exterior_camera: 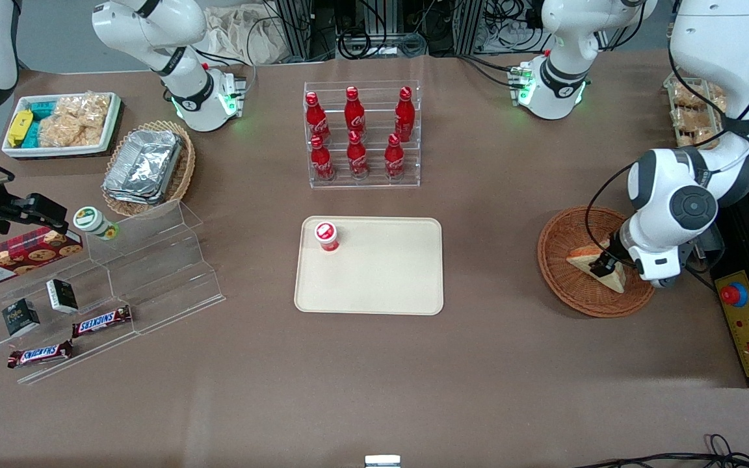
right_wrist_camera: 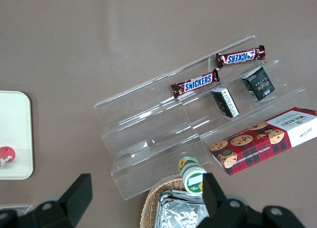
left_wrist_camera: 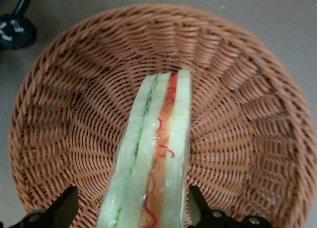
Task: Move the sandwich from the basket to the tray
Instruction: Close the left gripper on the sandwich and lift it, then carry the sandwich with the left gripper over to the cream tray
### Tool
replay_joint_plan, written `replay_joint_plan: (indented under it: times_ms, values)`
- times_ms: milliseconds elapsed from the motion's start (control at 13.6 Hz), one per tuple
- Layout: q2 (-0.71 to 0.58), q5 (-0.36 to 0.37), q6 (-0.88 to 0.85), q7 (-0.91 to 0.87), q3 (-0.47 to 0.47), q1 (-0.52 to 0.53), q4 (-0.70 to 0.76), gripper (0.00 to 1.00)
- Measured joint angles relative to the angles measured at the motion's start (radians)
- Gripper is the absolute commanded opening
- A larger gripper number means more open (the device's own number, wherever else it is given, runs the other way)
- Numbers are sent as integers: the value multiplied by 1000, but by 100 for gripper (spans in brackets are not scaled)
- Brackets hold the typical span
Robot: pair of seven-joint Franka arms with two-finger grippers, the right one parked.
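Claw (left_wrist_camera: 131, 208) of mine sits low inside the round reddish-brown wicker basket (exterior_camera: 560, 273) near the table's working-arm edge, fingers (left_wrist_camera: 64, 205) spread wide either side of the pale triangular sandwich wedge (left_wrist_camera: 153, 158), not squeezing it. Flat beige rectangular tray (exterior_camera: 381, 273) lies mid-table, well apart.

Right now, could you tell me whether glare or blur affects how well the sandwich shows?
Front view: even light, sandwich partly covered by the gripper in the basket. Left wrist view: sharp, mild wrapper sheen on the sandwich, open fingers either side.
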Motion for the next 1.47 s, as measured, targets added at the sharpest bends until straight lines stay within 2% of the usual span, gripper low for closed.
replay_joint_plan:
  times_ms: [74,441,662,809,1103,1250,1471]
  values:
    - [14,2,5,-16,0,0,2,1]
    - [21,15,-6,14,-1,0,50,0]
    - [4,9,-242,143,-8,0,171,0]
    - [-10,-32,-390,234,-27,-2,278,0]
    - [-23,-72,-656,390,-150,-8,519,0]
    - [-10,-91,-701,470,-234,-12,626,0]
    - [61,-93,-698,416,-316,-93,727,0]
